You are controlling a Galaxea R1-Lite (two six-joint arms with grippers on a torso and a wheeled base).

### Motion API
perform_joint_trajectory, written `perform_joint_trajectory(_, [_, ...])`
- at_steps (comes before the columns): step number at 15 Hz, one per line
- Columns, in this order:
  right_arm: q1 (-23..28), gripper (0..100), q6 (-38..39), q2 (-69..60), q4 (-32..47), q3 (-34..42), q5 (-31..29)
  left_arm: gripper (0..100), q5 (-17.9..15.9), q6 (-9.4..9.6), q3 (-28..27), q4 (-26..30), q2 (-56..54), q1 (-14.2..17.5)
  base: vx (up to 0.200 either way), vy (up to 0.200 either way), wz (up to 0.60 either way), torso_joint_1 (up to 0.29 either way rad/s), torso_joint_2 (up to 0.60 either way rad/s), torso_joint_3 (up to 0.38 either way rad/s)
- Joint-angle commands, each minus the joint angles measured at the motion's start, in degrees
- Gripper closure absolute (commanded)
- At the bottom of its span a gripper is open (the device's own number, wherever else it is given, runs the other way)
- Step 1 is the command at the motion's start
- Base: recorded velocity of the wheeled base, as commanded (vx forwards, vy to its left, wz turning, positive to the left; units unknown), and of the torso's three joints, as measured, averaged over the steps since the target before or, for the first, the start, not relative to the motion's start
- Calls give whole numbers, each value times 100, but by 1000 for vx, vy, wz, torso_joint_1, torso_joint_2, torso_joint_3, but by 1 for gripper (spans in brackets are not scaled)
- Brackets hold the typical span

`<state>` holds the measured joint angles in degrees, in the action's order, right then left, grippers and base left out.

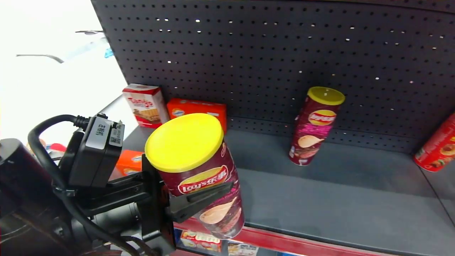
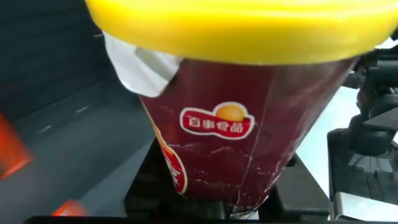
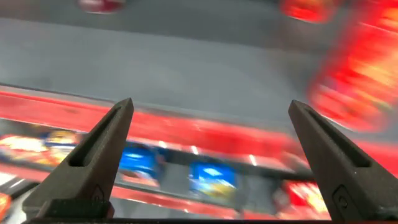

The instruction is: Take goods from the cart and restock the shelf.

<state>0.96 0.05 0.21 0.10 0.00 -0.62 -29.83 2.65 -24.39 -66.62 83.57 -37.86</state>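
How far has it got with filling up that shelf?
Partly done, it seems. Already on the shelf: a purple chip can standing at the back, a red can at the right, a white-red box and an orange box at the left. In hand: the left pincer grips a second can near the shelf's front edge. Left: setting it down. The right pincer is open and empty.
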Motion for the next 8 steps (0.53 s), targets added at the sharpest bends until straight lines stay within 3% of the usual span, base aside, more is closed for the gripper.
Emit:
perform_joint_trajectory(1, [0,0,-5,-3,-1,0,1,100,4,-1,-30,0,90,-2,0,0,-600,2,2,2])
perform_joint_trajectory(8, [0,0,-5,6,-1,0,1,100,4,-1,-66,0,195,60,0,0,0,0,0,0])
